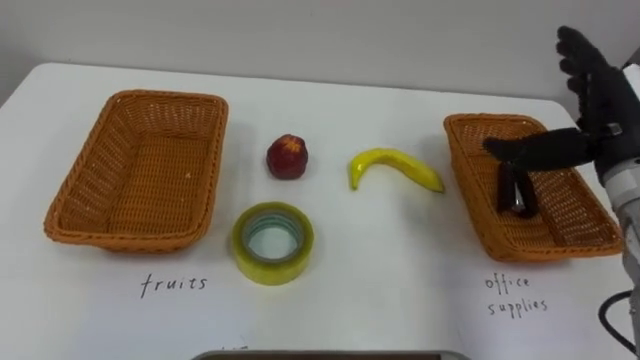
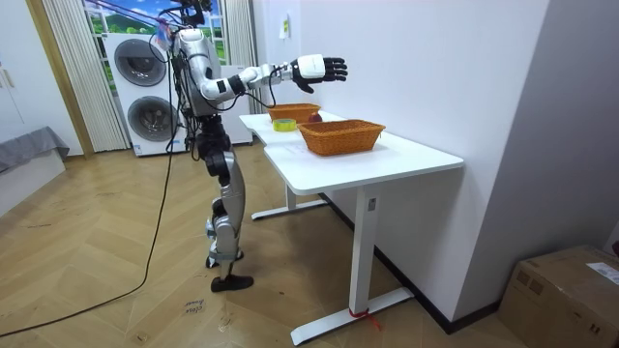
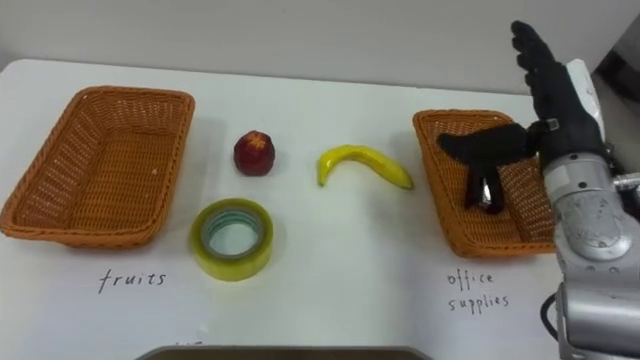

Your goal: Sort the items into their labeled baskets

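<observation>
R hand point(image 1: 603, 105) open, fingers straight, above the basket point(image 1: 462, 175) by the table's point(image 1: 400, 290) right edge — banana point(image 1: 385, 162) lies just left of that basket, long axis left-right, prob. nearest this arm.

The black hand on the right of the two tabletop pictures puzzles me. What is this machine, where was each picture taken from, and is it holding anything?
It belongs to a two-legged robot. The room view shows it from the side, standing at the long side of a white table with its right arm stretched out. The two tabletop pictures come from the camera eyes in its head, looking down. On the table lie an apple, a banana and a tape roll. The left basket, marked for fruits, is empty. The right basket, marked for office supplies, holds one dark object that I cannot identify. The right hand hangs open above that basket and holds nothing.
</observation>
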Robot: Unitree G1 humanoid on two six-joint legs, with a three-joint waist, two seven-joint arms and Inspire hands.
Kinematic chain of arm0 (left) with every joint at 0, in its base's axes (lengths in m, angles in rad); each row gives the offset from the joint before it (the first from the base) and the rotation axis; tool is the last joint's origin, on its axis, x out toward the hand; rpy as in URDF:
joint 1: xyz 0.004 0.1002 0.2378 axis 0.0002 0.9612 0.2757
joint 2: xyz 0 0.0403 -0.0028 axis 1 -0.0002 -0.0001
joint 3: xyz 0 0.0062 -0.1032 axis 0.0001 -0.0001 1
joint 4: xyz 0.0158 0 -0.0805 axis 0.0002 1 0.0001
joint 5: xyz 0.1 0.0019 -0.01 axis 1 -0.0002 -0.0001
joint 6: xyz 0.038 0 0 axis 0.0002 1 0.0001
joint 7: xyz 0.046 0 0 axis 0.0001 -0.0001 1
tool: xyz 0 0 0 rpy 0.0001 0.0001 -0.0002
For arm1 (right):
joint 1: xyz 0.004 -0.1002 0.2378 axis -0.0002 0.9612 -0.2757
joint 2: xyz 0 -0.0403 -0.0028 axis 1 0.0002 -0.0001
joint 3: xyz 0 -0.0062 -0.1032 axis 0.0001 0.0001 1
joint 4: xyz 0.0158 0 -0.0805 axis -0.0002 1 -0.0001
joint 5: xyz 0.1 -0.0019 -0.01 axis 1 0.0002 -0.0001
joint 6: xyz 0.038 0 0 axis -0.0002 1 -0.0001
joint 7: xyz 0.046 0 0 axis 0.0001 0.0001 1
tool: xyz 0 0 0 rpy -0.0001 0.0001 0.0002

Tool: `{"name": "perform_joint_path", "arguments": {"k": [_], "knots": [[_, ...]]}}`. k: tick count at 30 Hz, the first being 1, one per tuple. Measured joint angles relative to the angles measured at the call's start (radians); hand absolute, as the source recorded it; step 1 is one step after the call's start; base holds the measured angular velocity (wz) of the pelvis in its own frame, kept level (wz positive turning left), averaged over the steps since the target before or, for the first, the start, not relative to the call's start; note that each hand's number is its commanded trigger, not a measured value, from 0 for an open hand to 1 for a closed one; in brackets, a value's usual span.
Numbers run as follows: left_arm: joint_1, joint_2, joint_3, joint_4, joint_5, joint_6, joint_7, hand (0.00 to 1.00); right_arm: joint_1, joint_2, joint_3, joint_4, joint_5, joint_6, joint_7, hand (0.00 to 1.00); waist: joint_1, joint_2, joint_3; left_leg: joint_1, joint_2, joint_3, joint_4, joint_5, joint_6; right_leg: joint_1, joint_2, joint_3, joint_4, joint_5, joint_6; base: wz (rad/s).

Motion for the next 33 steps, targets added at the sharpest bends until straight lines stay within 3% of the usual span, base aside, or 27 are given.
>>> {"name": "perform_joint_path", "arguments": {"k": [6, 16, 24, 28, 33], "knots": [[-0.009, -0.005, -0.010, -0.015, -0.001, 0.001, 0.001, 0.00, -0.002, 0.004, 0.057, -0.015, 0.008, 0.000, 0.001, 0.00, 0.034, 0.003, -0.0003, -0.005, -0.001, -0.006, 0.000, 0.000, 0.000, 0.000, 0.000, -0.002, -0.002, 0.000, 0.000, 0.03], [-0.012, -0.006, -0.031, -0.012, -0.001, 0.001, 0.014, 0.00, -0.018, 0.004, 0.153, -0.015, 0.040, 0.000, -0.003, 0.00, 0.081, 0.022, 0.0020, -0.013, -0.003, -0.054, 0.011, 0.001, -0.001, 0.015, -0.012, -0.061, -0.002, 0.000, 0.000, 0.14], [-0.026, -0.015, -0.065, -0.016, -0.001, 0.002, 0.025, 0.00, -0.020, 0.006, 0.239, -0.003, 0.124, -0.005, -0.005, 0.00, 0.106, 0.017, 0.0015, -0.026, -0.016, -0.074, 0.017, 0.004, 0.002, 0.014, -0.013, -0.067, -0.006, -0.001, 0.002, 0.05], [-0.022, -0.014, -0.107, -0.045, -0.001, 0.018, 0.025, 0.00, -0.020, 0.017, 0.282, 0.040, 0.128, -0.001, -0.011, 0.00, 0.117, 0.006, 0.0017, -0.027, -0.017, -0.077, 0.017, 0.005, 0.004, 0.018, -0.015, -0.067, -0.014, -0.001, 0.003, 0.03], [-0.029, -0.016, -0.111, -0.063, -0.002, 0.036, 0.021, 0.00, -0.021, 0.032, 0.310, 0.065, 0.129, 0.001, -0.010, 0.00, 0.117, -0.001, 0.0020, -0.029, -0.017, -0.088, 0.017, 0.005, 0.004, 0.021, -0.016, -0.083, -0.014, 0.000, 0.004, 0.06]]}}
